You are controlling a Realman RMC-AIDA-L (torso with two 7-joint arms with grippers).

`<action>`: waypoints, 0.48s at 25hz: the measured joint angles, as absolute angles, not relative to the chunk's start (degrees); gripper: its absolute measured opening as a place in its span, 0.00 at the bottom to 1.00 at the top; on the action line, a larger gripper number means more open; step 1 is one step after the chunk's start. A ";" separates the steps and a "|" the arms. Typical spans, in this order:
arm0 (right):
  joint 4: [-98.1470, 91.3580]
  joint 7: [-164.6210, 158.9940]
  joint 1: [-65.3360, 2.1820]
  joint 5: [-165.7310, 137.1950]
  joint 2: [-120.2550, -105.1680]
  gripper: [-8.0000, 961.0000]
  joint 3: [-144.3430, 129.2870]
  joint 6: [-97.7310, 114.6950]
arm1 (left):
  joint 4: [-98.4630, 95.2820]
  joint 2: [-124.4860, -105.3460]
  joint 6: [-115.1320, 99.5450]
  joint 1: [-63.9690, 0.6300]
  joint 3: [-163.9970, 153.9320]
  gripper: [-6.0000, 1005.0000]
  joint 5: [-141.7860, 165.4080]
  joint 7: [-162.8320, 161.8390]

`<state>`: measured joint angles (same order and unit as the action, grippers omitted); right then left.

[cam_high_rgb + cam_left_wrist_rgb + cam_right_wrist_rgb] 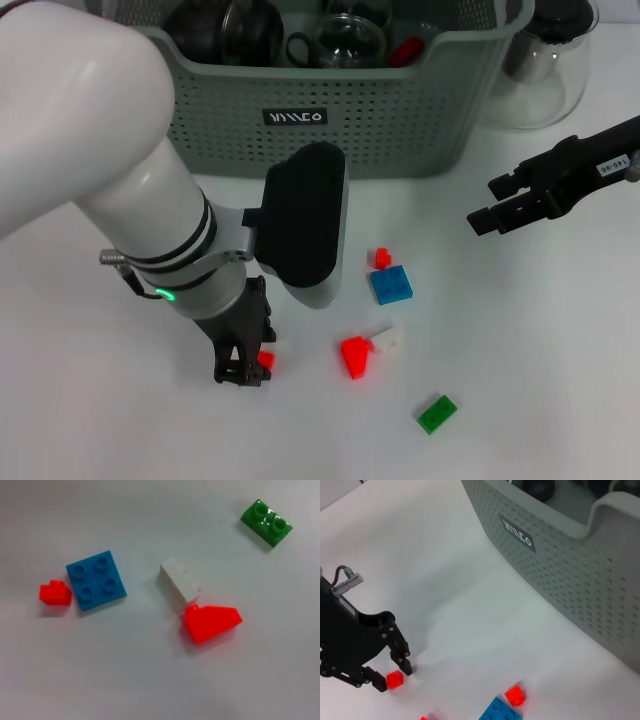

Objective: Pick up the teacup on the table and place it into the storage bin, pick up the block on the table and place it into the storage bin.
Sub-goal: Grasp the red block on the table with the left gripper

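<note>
The left end effector [248, 372] is lowered to the tabletop [540, 420] near its front edge, left of centre. Its black fingers [400, 655] are spread apart, with a small red block [395, 679] sitting between the fingertips on the tabletop; the right wrist view shows the block right up against the left-hand finger, but no clamping is visible.

The right end effector [483, 203] hangs above the right side of the tabletop, in front of the right end of the storage bin. Its two black fingers are parted and grip nothing.

The storage bin [400, 120], a grey-green perforated basket with a black label [295, 117] on its front wall, stands along the rear edge of the tabletop. Dark glassware and a red item lie inside it; the individual pieces cannot be identified with certainty. A clear glass pot [545, 70] with a dark lid stands just beside the bin's right end.

Remaining loose parts lie on the tabletop toward the front, right of the left end effector:
- A blue four-stud plate [96, 580], with a second small red block [55, 593] just beside it on the bin side.
- A white brick [178, 580] touching a red sloped brick [212, 622] at one end.
- A green two-stud plate [266, 522], well apart from the others, nearest the front edge.
</note>
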<state>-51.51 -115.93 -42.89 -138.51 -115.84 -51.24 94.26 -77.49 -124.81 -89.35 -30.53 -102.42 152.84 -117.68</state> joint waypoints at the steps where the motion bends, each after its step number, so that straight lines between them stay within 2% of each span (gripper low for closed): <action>1: -51.51 -115.93 -42.89 -138.51 -115.84 0.76 -51.24 94.24 | -77.57 -124.81 -89.37 -30.43 -102.55 0.41 152.84 -117.68; 9: -51.39 -115.81 -42.89 -138.51 -115.84 0.76 -51.15 93.61 | -77.88 -124.80 -89.43 -29.82 -103.75 0.38 152.85 -118.03; 12: -51.32 -115.76 -42.89 -138.51 -115.84 0.76 -51.15 93.51 | -78.02 -124.81 -89.36 -29.66 -103.81 0.34 152.82 -118.18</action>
<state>-51.32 -115.76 -42.89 -138.51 -115.84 -51.15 93.51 -78.02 -124.81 -89.36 -29.66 -103.81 152.82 -118.18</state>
